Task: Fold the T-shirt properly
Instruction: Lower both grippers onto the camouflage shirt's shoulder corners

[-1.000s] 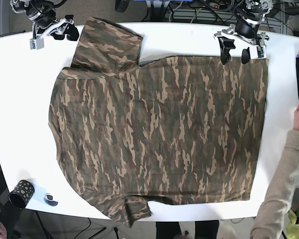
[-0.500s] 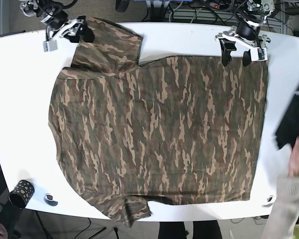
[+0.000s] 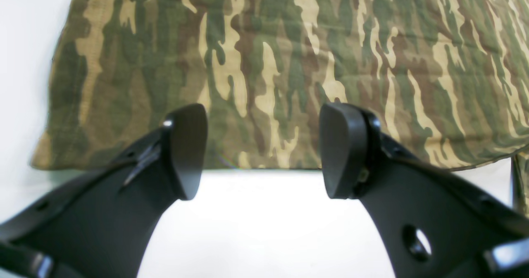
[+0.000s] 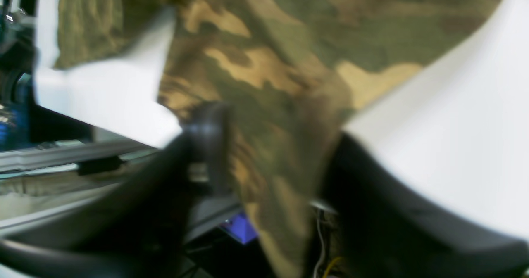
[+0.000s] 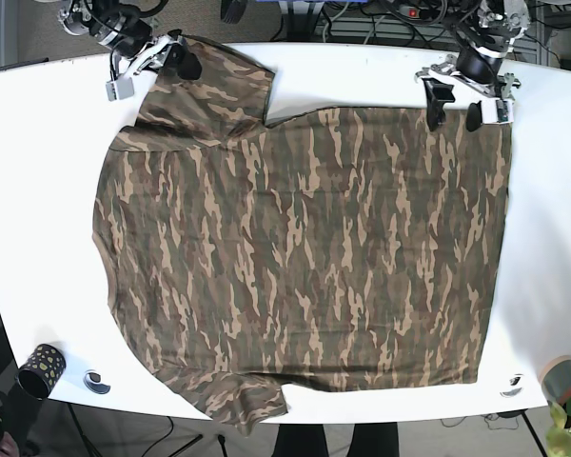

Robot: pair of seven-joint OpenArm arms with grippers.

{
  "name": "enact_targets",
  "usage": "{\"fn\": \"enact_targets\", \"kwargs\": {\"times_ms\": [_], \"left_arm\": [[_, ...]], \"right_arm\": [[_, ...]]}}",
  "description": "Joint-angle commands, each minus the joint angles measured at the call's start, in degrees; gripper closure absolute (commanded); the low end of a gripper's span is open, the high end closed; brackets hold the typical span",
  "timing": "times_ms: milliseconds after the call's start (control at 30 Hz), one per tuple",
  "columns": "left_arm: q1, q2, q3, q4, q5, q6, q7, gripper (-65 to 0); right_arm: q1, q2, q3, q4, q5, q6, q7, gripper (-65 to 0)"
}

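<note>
A camouflage T-shirt (image 5: 305,248) lies spread flat on the white table (image 5: 38,171). My left gripper (image 5: 453,108) is open at the shirt's far right corner. In the left wrist view (image 3: 264,152) its two fingers stand wide apart over the shirt's edge (image 3: 289,42). My right gripper (image 5: 174,59) is at the far left sleeve. The right wrist view is blurred, but it shows that gripper (image 4: 275,158) closing with the sleeve cloth (image 4: 268,63) between its fingers, at the table's edge.
A black dotted cup (image 5: 40,369) and a small round object (image 5: 97,382) sit at the near left corner. Another small object (image 5: 512,386) and a grey item (image 5: 561,376) are at the near right. Cables hang behind the table's far edge.
My right gripper has moved right onto the sleeve's edge. The left gripper has shifted slightly right. The person's arm and the dark cloth at the right have left the view.
</note>
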Motion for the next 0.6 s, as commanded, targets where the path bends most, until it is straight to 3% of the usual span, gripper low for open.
{"fn": "enact_targets", "kwargs": {"times_ms": [0, 100, 267, 400, 567], "left_arm": [[0.3, -0.6, -2.7, 1.1, -4.2, 0.2, -1.7, -40.1], [0.3, -1.0, -4.8, 1.0, -9.8, 0.2, -1.4, -40.4], [0.2, -3.1, -6.8, 0.9, -16.5, 0.2, 3.5, -44.2], [-1.1, -3.0, -12.0, 0.4, -22.6, 0.2, 7.8, -46.7], [-2.3, -3.1, -16.1, -5.4, -29.7, -0.4, 14.1, -46.7]], "right_arm": [[-0.7, 0.5, 0.1, 0.3, -1.0, -0.20, -0.9, -6.3], [-0.7, 0.5, 0.0, 0.4, -1.0, -0.20, -0.9, -0.2], [0.1, 0.5, 0.1, 0.4, -1.0, -0.20, -0.8, 0.0], [0.5, 0.5, 0.1, 0.3, -1.0, -0.20, -0.8, 0.0], [0.6, 0.5, 0.1, 0.3, -1.0, -0.20, -0.8, 0.0]]}}
